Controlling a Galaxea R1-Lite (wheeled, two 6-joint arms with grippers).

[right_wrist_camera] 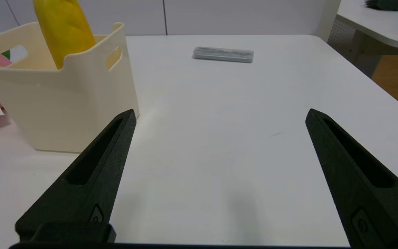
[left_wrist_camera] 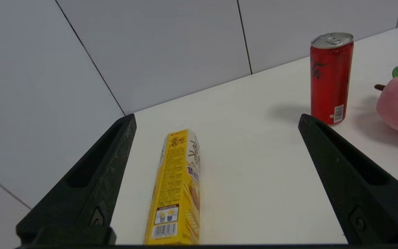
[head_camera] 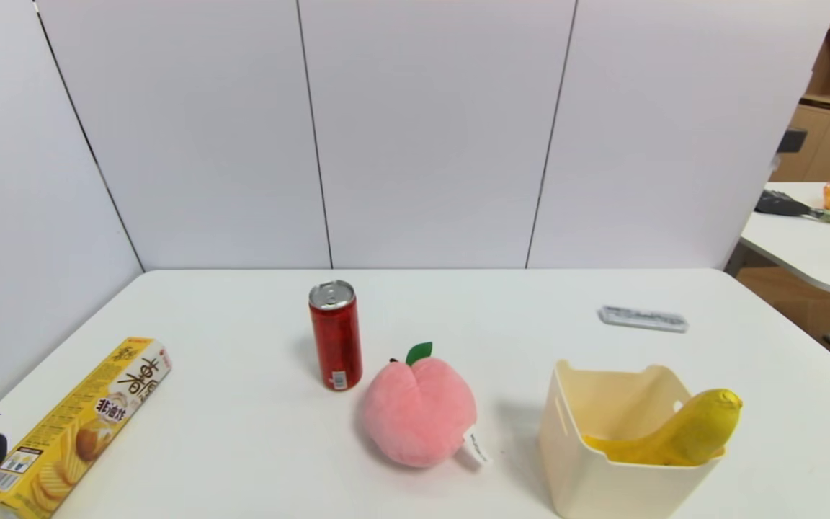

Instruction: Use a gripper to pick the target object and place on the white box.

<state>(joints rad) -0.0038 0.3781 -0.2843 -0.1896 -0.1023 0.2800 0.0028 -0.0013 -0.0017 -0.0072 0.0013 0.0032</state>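
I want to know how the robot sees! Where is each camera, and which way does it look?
Head view: high up, looking down on the table; a black bit of the left arm at its edge.
Left wrist view: behind the left gripper, open fingers, facing the snack box and red can.
Right wrist view: behind the right gripper, open fingers, facing the white box holding the banana.
Head and right wrist views share box and banana.
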